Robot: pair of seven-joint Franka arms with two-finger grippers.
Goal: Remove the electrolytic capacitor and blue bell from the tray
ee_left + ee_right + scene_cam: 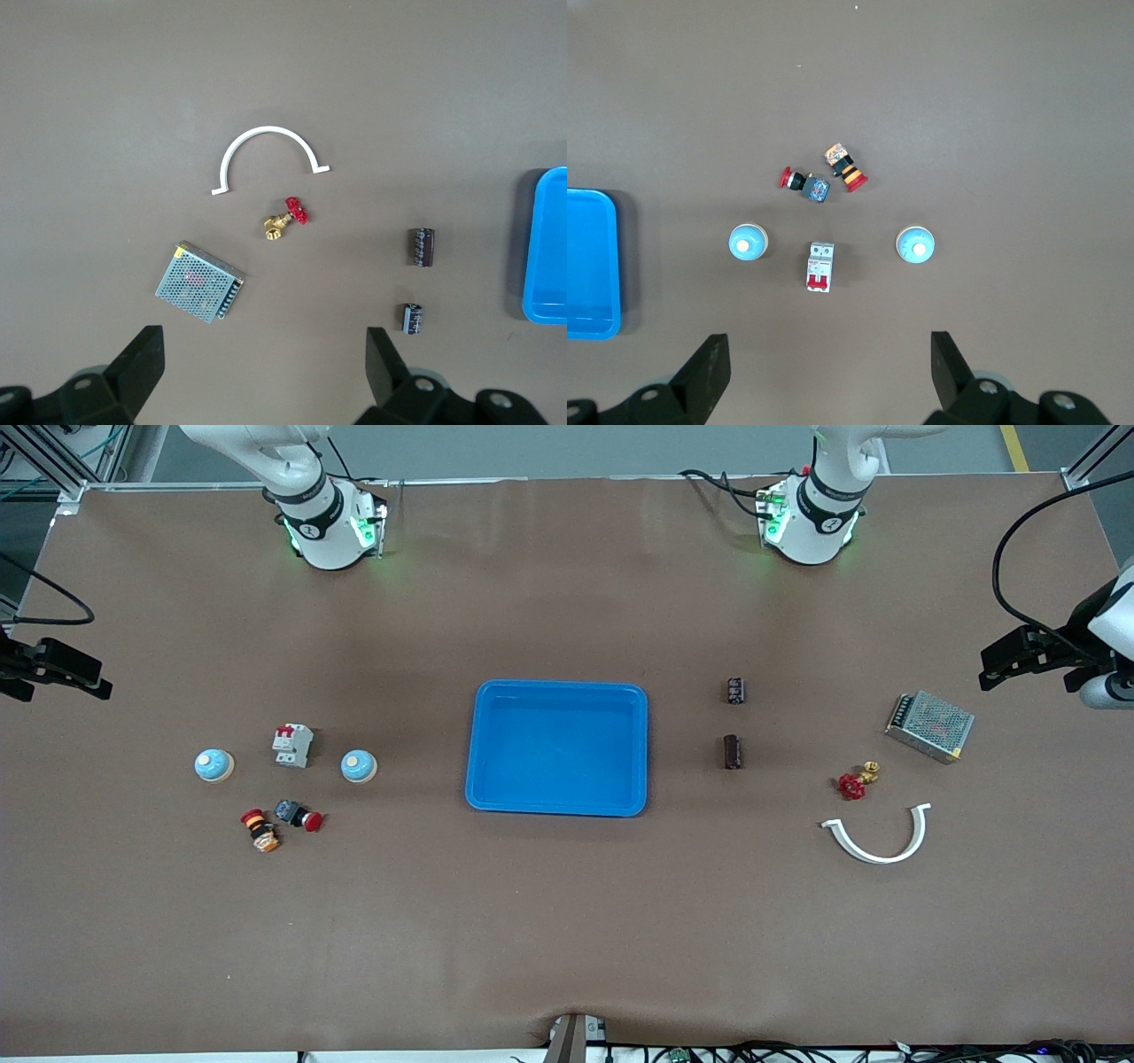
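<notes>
Two dark capacitors [733,690] [733,751] lie beside the blue tray [558,747], toward the left arm's end. The left wrist view looks down on both capacitors [422,247] [413,319]. Two light-blue bells [213,764] [359,766] stand toward the right arm's end, and the right wrist view shows these bells [748,243] [916,245]. My left gripper [264,345] hangs open high over bare table near the grey power supply [200,282]. My right gripper [828,347] hangs open high over bare table near the breaker [819,267]. Neither holds anything.
A white breaker [292,745] stands between the bells, with two push buttons [299,815] [260,830] nearer the camera. A power supply [929,726], a red valve [856,780] and a white curved clip [879,839] lie past the capacitors. My black grippers overhang both table ends.
</notes>
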